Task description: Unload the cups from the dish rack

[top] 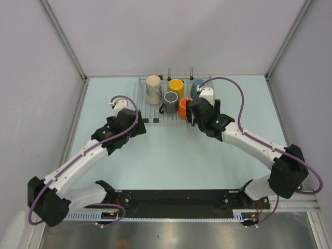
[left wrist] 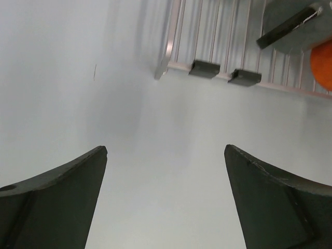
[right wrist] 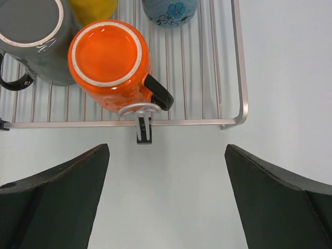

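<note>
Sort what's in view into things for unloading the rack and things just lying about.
Job: orange cup, dark grey cup, yellow cup, light blue cup, cream cup, dish rack.
Not the job: table, black base rail, purple cables.

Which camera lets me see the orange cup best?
The right wrist camera. The orange cup shows big and whole there, black handle included. From the top camera it looks small, beside the right arm. The left wrist camera catches only an orange sliver at its edge.

Right arm (top: 244, 137) hides part of the light blue cup (top: 195, 87); top edge crops the yellow cup (right wrist: 93, 8)
</note>
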Controlling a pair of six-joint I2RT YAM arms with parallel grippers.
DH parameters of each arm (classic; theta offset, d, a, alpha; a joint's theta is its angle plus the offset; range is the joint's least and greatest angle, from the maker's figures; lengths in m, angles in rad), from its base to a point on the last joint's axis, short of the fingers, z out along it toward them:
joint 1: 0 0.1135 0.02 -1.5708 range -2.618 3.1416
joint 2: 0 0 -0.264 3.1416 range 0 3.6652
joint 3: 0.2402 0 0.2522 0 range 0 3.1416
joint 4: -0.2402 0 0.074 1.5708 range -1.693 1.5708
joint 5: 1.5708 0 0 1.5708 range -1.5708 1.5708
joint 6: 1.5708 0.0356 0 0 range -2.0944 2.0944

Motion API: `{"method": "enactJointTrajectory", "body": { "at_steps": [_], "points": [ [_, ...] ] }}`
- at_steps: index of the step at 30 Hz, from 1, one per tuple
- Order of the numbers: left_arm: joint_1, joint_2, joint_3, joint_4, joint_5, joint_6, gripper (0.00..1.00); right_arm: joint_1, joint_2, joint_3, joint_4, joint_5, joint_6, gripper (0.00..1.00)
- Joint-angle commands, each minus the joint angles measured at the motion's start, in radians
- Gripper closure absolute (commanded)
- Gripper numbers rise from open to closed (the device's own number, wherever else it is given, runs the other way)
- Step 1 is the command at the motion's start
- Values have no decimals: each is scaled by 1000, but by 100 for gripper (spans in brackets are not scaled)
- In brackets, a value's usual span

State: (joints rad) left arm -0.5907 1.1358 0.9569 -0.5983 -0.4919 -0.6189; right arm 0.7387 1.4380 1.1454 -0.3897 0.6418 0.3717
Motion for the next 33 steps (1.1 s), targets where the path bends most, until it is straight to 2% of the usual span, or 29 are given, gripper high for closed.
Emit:
{"method": "enactJointTrajectory", "body": {
  "at_steps": [1, 4, 9, 16, 21, 23, 27, 33],
  "points": [
    [-3, -142, -128, 34, 48, -100, 0, -7, -42, 46, -14, -28, 6, 1],
    [-20, -173, -156, 95, 118, -67, 0, 27, -102, -27, 1, 12, 9, 0],
    [-76, -18, -66, 103, 70, 8, 0, 42, -250, -179, 81, 21, 18, 0],
    [-86, 307, 299, 108, 61, 108, 0, 33, -266, -185, 32, 53, 32, 0],
    [-93, 450, 433, 111, 102, 104, 0, 27, -277, -207, 26, 47, 35, 0],
    [-95, 496, 489, 71, 67, 70, 0, -4, -268, -208, 67, -6, 18, 0],
    [-95, 458, 459, 23, 9, -5, 0, -65, -150, -114, 146, -86, -36, 0],
    [-95, 270, 240, 2, -13, -81, 0, -104, 151, 114, 173, -152, -82, 0]
  ]
}}
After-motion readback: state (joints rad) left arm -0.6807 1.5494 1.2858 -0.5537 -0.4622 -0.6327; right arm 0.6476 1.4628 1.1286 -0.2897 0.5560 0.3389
